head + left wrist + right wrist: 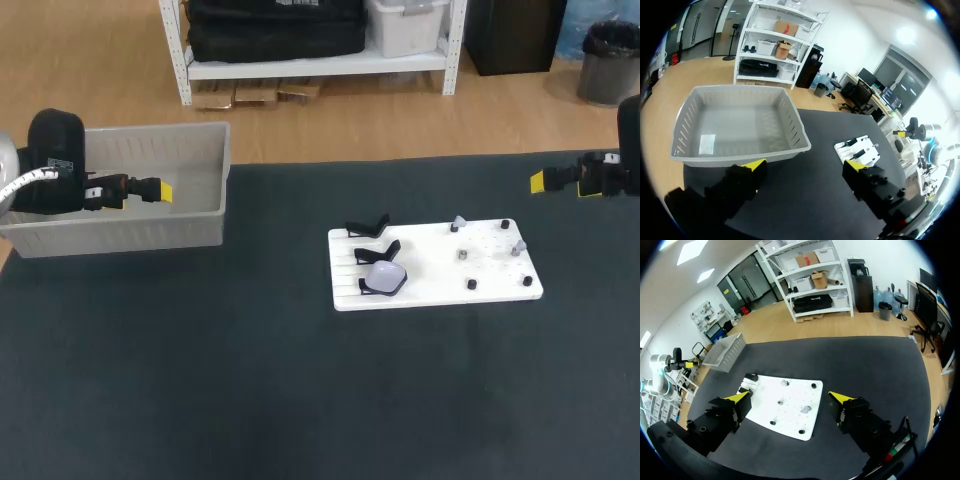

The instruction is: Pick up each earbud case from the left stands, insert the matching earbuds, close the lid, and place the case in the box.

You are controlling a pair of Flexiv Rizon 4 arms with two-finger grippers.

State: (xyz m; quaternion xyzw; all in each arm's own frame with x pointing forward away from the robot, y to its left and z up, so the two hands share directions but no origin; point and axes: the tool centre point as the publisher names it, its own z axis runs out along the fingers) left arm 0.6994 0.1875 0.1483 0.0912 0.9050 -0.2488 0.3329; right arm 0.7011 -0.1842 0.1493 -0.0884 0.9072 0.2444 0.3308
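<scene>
Earbud case point(385, 277), pale and rounded, rests in the nearest of the black stands point(368, 228) at the 8 o'clock corner of a white board point(430, 270) near the middle of the table; the other stands, toward 10 o'clock, look empty. It is probably light, hard and smooth-shelled, so it could slip or twist under a pinch. The safest hold looks to be across its two broad flat sides, low on the body and clear of the lid seam, lifting straight out of the stand. Whether the lid is up cannot be told from here. Small grey earbuds point(519, 245) sit among black pegs point(471, 285) on the 3 o'clock half of the board; they look tiny and easy to flick away. The grey box point(150, 235) stands well apart at 10 o'clock of the board. The left gripper point(805, 165) hangs at the box's near rim, fingers spread wide, holding nothing. The right gripper point(790, 397) hovers off the board toward 2 o'clock, also wide open and empty.
</scene>
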